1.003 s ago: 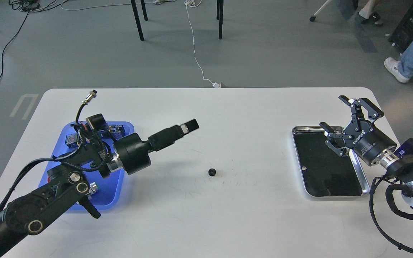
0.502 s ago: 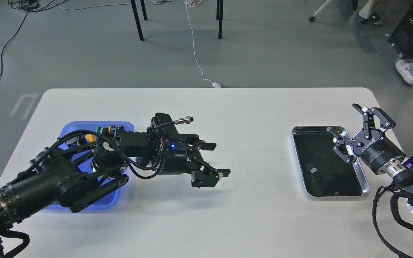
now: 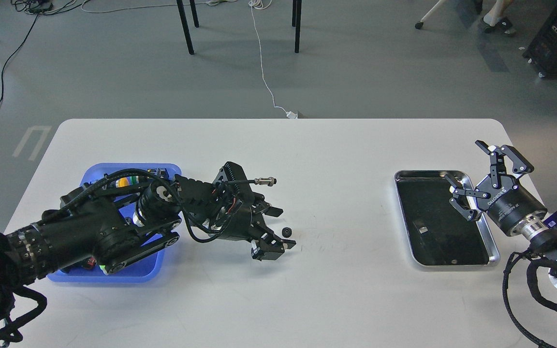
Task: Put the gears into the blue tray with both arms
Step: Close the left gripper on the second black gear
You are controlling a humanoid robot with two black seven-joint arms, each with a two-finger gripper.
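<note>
Head view had the left gripper (image 3: 278, 231) low at frame centre, arm stretched flat across the white table (image 3: 307, 299), black fingers spread around the gear (image 3: 287, 232) without closing on it. That small toothed black wheel lay on the tabletop, well right of the glossy blue tray (image 3: 95, 170). Far right, the right gripper (image 3: 473, 180) hung wide open, gripping nothing, over the shiny steel tray (image 3: 452, 264).
</note>
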